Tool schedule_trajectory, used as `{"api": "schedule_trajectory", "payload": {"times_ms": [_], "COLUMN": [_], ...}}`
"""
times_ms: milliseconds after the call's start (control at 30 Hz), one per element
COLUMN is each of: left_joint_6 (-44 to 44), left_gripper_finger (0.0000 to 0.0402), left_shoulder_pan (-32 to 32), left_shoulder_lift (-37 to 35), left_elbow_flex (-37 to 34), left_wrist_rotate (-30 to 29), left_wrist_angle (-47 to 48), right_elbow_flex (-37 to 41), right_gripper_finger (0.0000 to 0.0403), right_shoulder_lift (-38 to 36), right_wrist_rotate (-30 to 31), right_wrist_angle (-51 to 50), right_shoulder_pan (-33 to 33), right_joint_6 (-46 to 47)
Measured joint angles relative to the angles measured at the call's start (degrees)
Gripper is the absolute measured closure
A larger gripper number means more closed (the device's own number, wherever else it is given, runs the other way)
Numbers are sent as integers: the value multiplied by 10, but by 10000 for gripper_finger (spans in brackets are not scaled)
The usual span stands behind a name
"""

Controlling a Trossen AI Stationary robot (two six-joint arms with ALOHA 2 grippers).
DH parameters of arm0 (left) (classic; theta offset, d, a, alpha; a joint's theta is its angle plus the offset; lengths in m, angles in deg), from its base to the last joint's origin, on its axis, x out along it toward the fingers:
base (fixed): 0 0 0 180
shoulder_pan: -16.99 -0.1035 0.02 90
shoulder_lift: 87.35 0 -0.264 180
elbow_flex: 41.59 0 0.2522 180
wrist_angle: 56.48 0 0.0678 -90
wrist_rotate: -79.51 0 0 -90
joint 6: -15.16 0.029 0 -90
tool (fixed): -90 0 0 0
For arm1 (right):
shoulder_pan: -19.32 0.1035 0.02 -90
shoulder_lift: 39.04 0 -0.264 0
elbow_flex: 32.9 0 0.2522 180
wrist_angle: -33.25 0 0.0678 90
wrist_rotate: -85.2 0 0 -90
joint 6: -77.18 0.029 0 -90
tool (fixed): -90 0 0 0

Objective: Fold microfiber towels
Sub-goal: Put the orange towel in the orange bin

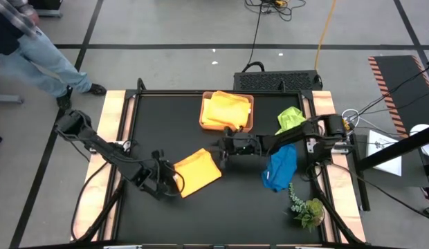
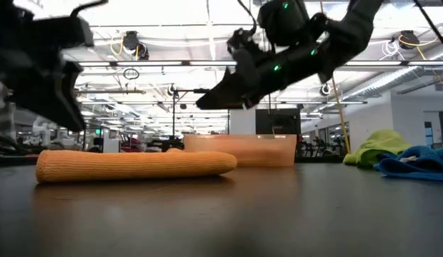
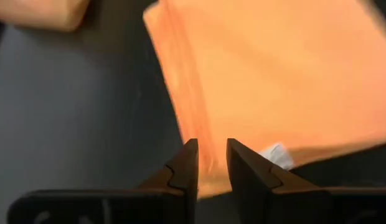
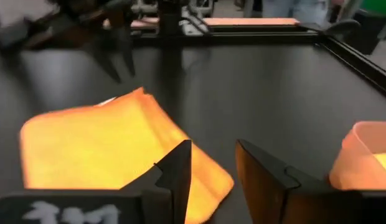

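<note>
A folded orange towel (image 1: 197,171) lies flat on the black table, left of the middle; it also shows in the low view (image 2: 136,164). My left gripper (image 1: 174,182) hovers just above the towel's near left corner (image 3: 208,177), fingers a narrow gap apart, touching nothing. My right gripper (image 1: 222,151) is open and empty, raised above the table beside the towel's far right corner (image 4: 211,177). A yellow towel (image 1: 225,109) lies in the tan tray (image 1: 252,117). A lime green towel (image 1: 290,119) and a blue towel (image 1: 280,167) lie crumpled at the right.
The tan tray stands at the table's far middle. A small leafy plant sprig (image 1: 306,209) lies near the right front corner. A person's legs (image 1: 45,59) show on the floor beyond the table's far left corner. Bare black table (image 1: 235,207) lies in front.
</note>
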Motion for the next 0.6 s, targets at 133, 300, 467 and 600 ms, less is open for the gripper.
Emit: {"api": "schedule_trajectory", "payload": {"times_ms": [133,300,467,600], "left_joint_6": [12,30,120,173], "left_gripper_finger": [315,314,314,314], "left_shoulder_pan": [4,7,10,11], "left_shoulder_lift": [0,0,0,0], "left_elbow_flex": [16,-19,-79,-102], "left_wrist_rotate": [-3,-14,3,-1], "left_wrist_angle": [-20,-167,-396,-499], "right_elbow_flex": [2,30,84,131], "right_gripper_finger": [283,283,283,283], "right_shoulder_lift": [-25,-26,-25,-26], "right_wrist_rotate": [-2,-2,-1,-2], "right_wrist_angle": [-43,-21,65,156], "right_shoulder_pan": [29,65,90,105], "right_joint_6": [-40,-55,-37,-32]}}
